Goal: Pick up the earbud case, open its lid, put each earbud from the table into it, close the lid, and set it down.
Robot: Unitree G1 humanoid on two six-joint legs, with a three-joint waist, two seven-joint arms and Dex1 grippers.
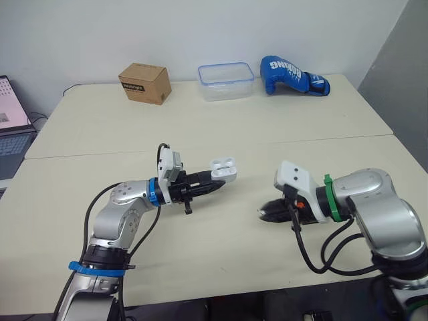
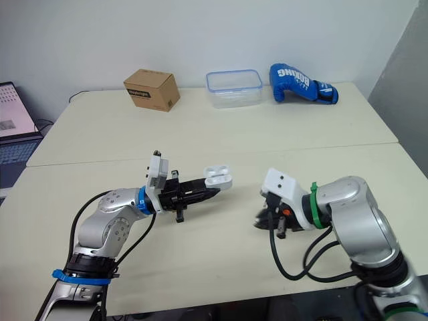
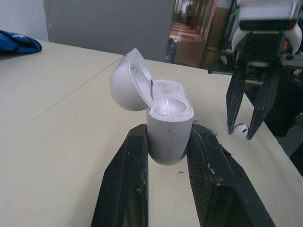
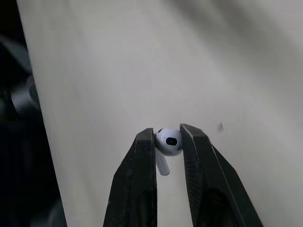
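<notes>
Now, your jaws: both gripping.
Left gripper: parted slightly, clamping the earbud case, lid open.
Right gripper: nearly closed, pinching an earbud.

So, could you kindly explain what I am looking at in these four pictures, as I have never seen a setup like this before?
This is a humanoid robot with two arms, each ending in a black gripper with two fingers. The two wide pictures come from cameras in its head, looking down over a table. The two close-ups come from cameras on its wrists, looking along the fingers. The left gripper holds a white earbud case, its lid open. The right gripper pinches a single white earbud. At the far edge of the table lie a cardboard box, a clear plastic container and a blue boxing glove. A laptop sits off to the robot's left.
</notes>
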